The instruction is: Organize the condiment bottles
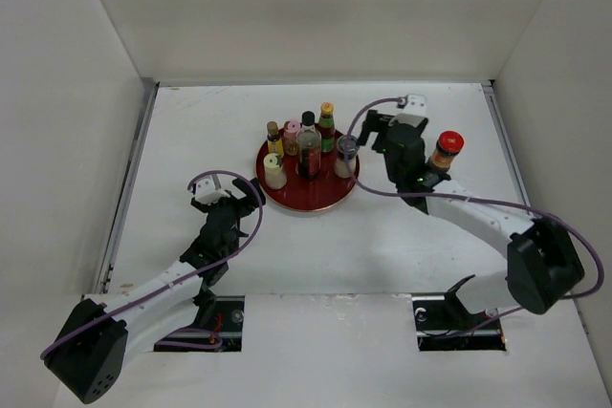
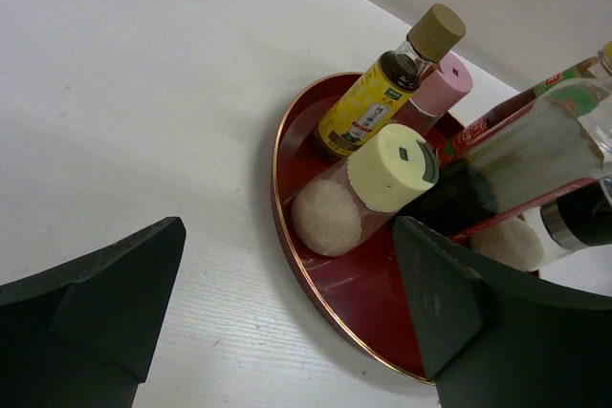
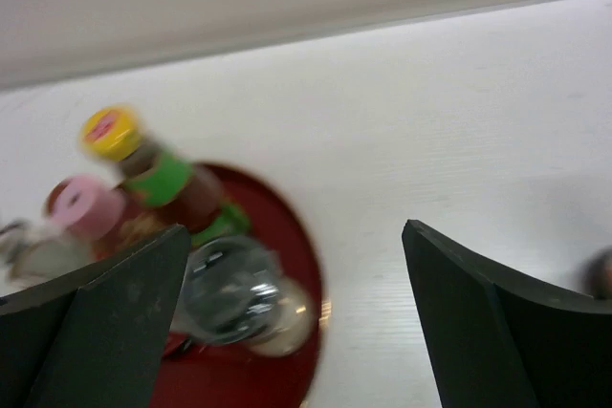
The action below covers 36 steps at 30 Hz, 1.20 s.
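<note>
Six bottles stand on the red round tray (image 1: 316, 200): amber yellow-labelled (image 1: 273, 138), pink-capped (image 1: 291, 136), tall dark black-capped (image 1: 308, 145), green-red yellow-capped (image 1: 327, 122), pale yellow-green-capped (image 1: 275, 171) and the grey-lidded jar (image 1: 346, 154). The red-lidded jar (image 1: 447, 151) stands on the table, right of the tray. My left gripper (image 1: 249, 190) is open and empty at the tray's near-left rim. My right gripper (image 1: 369, 134) is open and empty just right of the grey-lidded jar. The left wrist view shows the amber bottle (image 2: 368, 112) and the pale-capped bottle (image 2: 368, 193). The blurred right wrist view shows the grey-lidded jar (image 3: 239, 295).
White walls close the table on the left, back and right. The tray's rim (image 2: 316, 279) lies beyond my left fingers. Bare white table (image 3: 459, 140) lies right of the tray in the right wrist view. Two cut-outs sit at the near edge by the arm bases.
</note>
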Tool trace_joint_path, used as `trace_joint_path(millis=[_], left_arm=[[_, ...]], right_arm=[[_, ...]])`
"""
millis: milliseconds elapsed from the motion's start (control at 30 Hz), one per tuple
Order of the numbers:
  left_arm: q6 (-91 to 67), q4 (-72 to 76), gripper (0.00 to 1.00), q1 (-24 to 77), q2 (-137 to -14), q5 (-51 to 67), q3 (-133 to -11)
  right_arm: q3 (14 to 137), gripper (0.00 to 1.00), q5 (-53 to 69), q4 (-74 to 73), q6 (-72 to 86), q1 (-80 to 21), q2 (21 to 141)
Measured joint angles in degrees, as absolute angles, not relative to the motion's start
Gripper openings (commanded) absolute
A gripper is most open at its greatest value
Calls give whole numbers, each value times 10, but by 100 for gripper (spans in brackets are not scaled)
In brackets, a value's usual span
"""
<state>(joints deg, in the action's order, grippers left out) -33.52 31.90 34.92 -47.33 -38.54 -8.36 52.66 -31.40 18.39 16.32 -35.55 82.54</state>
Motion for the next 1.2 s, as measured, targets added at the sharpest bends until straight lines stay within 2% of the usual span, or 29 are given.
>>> trace_joint_path(millis=[133,333,700,933,1033,1200], left_arm=[[-335,319,91,349,-473,-385,-84],[-335,319,91,349,-472,-385,-84],[-335,320,91,350,-474,-383,-84],[-335,322,91,349,-474,-383,-84],[-335,323,91,350,-474,-383,-84],[-335,324,91,350,-474,-383,-84]], right_arm=[[497,100,-379,159,168,-275,770],[495,100,-456,104,167,-167,778],[500,100,-396,61,181,-86,872],[504,59,-353,66,197,-71,905],[481,54,-353,109,188,-76,899],[412,53,-380,145,179,-131,845]])
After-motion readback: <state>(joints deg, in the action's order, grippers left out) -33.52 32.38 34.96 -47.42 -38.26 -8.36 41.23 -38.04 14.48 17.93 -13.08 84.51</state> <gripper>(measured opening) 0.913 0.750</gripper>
